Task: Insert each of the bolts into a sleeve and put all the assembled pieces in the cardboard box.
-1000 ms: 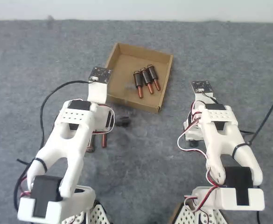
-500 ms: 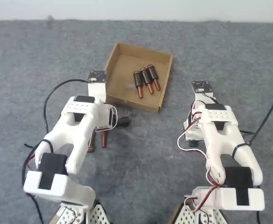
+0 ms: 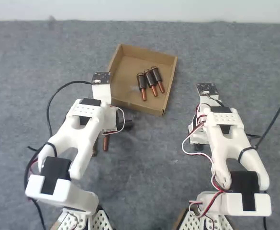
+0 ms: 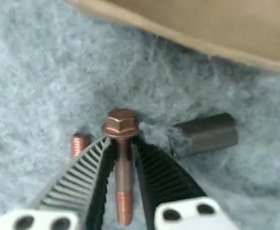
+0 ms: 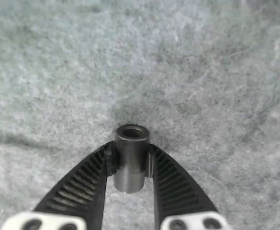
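My left gripper is shut on a copper bolt just above the carpet, its hex head pointing toward the cardboard box. A loose dark sleeve lies beside it, and a second bolt's tip shows on the other side. From above, the held bolt sticks out from under the left arm, with the loose sleeve just right of it. My right gripper is shut on another dark sleeve, held flat with its bore open. The cardboard box holds three assembled pieces.
Grey carpet covers the table. The right arm stands right of the box, cables trailing from both arms. The box's near wall runs close to the left arm's wrist. A white wall edge lies behind the box.
The left arm's gripper lowered and turned slightly, now gripping the bolt. The right arm has not moved.
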Robot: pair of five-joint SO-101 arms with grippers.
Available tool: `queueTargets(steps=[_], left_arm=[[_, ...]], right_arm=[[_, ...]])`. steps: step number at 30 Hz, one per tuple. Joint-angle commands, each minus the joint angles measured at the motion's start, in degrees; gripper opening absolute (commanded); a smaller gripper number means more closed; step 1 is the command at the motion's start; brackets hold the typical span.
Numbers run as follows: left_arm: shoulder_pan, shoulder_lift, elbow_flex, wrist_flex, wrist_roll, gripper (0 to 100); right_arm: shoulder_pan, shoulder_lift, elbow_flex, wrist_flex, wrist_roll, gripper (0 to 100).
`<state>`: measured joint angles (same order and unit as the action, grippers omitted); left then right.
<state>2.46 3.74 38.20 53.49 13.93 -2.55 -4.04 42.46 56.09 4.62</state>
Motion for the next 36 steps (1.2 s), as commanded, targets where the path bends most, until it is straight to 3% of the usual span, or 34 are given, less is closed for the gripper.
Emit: queueTargets(steps=[1,8,18,22,30,36], left_arm=[[0.53,-0.53,-0.13,-1.05,0.44,1],[0.53,-4.04,1.01,-1.14,-2.55,1],[0.0,-29.1,16.22,-9.41,-2.29,1],[-2.11,-36.84,20.53,-11.69,2.46,1],[-9.85,-42.29,24.22,-20.66,6.15,1],[-10.37,-42.55,30.37,-37.54,6.15,1]], right_arm=[[1.1,-0.31,-2.81,-0.4,0.79,0.7],[1.01,-0.31,-2.81,-0.4,0.79,0.7],[0.92,-0.31,-2.81,-0.48,0.79,0.7],[0.92,-0.31,-2.81,-0.57,0.79,0.7],[0.92,-0.22,-2.81,-0.57,0.7,0.7],[0.92,-0.22,-2.81,-0.57,0.7,0.7]])
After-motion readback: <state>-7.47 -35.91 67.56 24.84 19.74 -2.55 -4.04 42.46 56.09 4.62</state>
